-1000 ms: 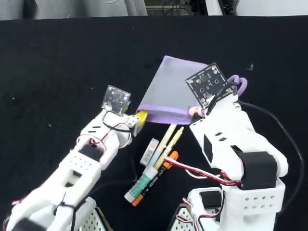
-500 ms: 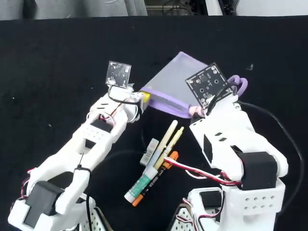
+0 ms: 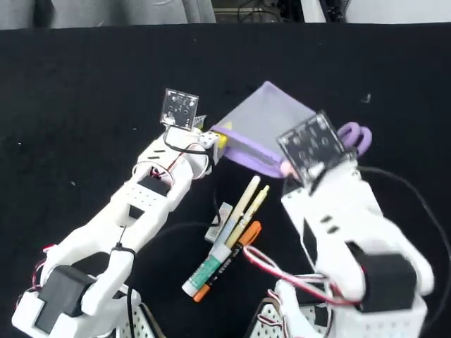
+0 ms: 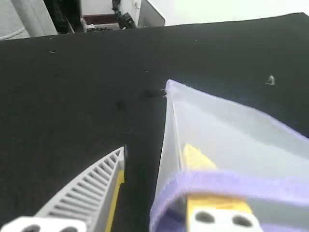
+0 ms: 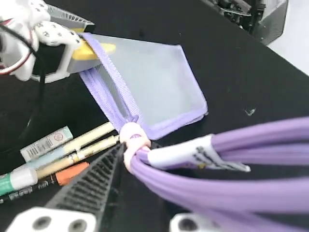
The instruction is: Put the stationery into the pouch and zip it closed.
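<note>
- The pouch [image 3: 264, 120] lies in the upper middle of the high view, its mouth end held up off the black table [image 3: 84, 84]. Its mouth faces the lower left of the frame.
- It looks like thin, see-through fabric, so I'd expect it to be light, limp and quick to sag shut or slide on the cloth. The woven purple zip band [image 5: 108, 84] along the mouth looks like the firmest part, and the best place to grip.
- The left gripper [image 3: 215, 141] is at the mouth's left end. Its jaws are parted, with one yellow finger [image 4: 195, 157] inside the pouch and the other outside, clear of the wall.
- The right gripper [image 5: 137, 157] is at the other end of the band, clenched on the purple cord [image 5: 231, 159] just behind the pink bead [image 5: 131, 137]. That cord seems a sound anchor against tugging.
- The pens [image 3: 232, 225] lie bunched in the lower middle of the high view, near the mouth but outside it. They look stiff, slim and smooth, so they could roll or slip if pinched near an end.
</note>
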You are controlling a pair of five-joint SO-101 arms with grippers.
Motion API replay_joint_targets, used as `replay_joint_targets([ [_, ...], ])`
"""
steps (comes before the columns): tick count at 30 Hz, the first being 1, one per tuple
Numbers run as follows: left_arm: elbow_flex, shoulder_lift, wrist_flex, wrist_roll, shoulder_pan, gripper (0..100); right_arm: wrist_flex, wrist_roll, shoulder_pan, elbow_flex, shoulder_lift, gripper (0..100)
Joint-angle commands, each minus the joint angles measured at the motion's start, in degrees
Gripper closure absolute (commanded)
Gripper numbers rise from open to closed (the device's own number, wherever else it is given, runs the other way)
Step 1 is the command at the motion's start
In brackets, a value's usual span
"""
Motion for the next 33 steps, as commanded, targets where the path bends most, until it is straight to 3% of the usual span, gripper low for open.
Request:
replay_joint_targets([
  [1, 1.2, -0.3, -1.0, 0.4, 2.2, 80, 2.4, 1.0, -0.6, -5.1, -3.0, 98.8],
  [5, 1.6, -0.4, -1.0, -3.3, 2.9, 80, 2.7, 1.0, -0.6, -5.2, -3.6, 98.8],
  [12, 1.7, -0.4, 2.5, -3.7, 2.9, 80, 2.8, 1.0, -0.6, -4.9, -3.9, 98.8],
  [19, 1.5, -1.0, 5.6, -1.7, 3.7, 73, 2.8, 1.0, -0.6, -4.9, -3.9, 98.8],
  [26, 0.6, -1.0, 5.5, 2.4, 4.0, 73, 2.6, 1.0, -0.6, -4.9, -3.9, 98.8],
  [29, 0.5, -1.0, 5.5, 2.4, 4.0, 79, 2.5, 1.0, -0.6, -4.9, -3.9, 98.8],
  [33, 0.5, -1.1, 5.5, 2.4, 4.0, 97, 2.5, 0.6, -0.6, -4.9, -3.9, 98.8],
])
